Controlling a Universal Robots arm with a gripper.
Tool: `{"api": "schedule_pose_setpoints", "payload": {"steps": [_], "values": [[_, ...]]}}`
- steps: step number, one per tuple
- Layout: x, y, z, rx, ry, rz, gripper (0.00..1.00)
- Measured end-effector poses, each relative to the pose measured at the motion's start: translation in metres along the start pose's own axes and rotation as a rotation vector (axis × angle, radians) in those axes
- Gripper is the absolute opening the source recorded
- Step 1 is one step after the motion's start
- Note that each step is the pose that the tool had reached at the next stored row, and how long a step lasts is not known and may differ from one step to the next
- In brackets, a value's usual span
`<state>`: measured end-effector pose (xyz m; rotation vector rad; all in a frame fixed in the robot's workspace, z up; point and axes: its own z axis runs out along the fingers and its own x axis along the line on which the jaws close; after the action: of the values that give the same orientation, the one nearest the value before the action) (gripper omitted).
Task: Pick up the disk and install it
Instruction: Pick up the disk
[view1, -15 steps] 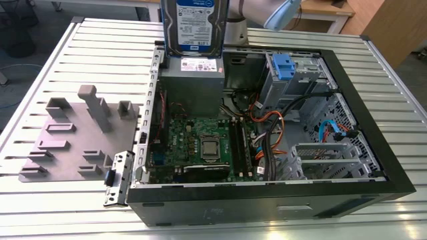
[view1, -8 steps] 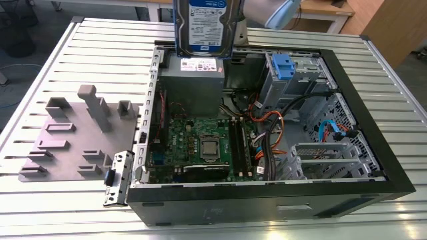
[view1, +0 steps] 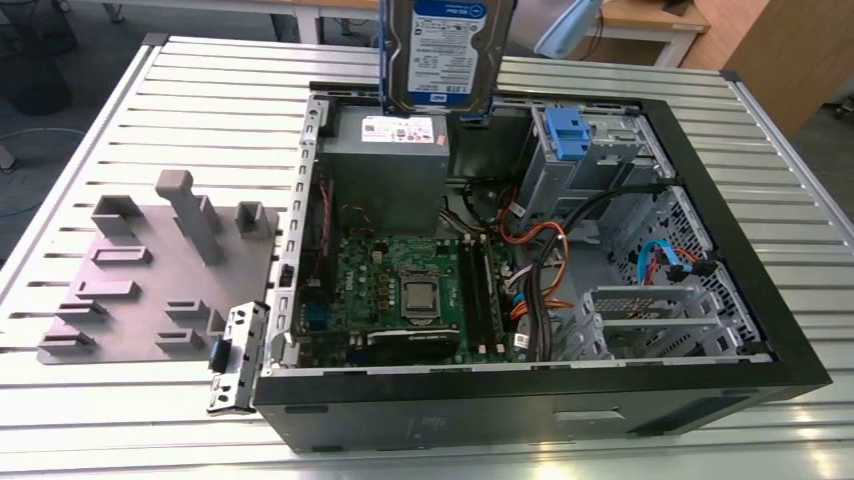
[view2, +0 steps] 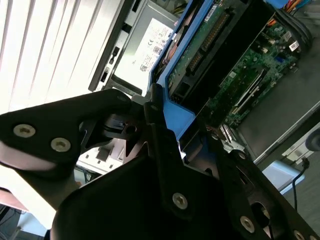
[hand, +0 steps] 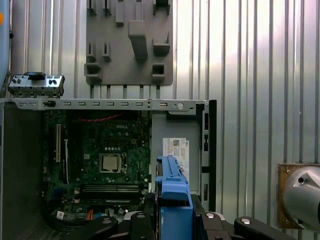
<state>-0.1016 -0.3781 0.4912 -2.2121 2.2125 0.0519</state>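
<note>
The gripper (view2: 182, 125) had its jaws pinched on the blue side rails of the disk (view1: 441, 50). It held the disk upright above the open computer case (view1: 781, 300), over the power-supply box (view1: 387, 150). This was probably so the disk hung clear of the case walls and the cables (view1: 534, 250) near the drive cage (view1: 587, 150).
</note>
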Motion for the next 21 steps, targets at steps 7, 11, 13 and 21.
{"api": "schedule_pose_setpoints", "payload": {"steps": [7,11,13,21], "values": [[0.0,-0.0222,-0.0003,0.0,0.0,0.0,0.36],[0.0001,-0.029,-0.0005,-0.0001,0.0001,0.0,0.36],[0.0,-0.0291,-0.0004,0.0,0.0,0.0,0.36],[0.0006,-0.0294,-0.0004,-0.0001,0.0001,0.0,0.36]]}}
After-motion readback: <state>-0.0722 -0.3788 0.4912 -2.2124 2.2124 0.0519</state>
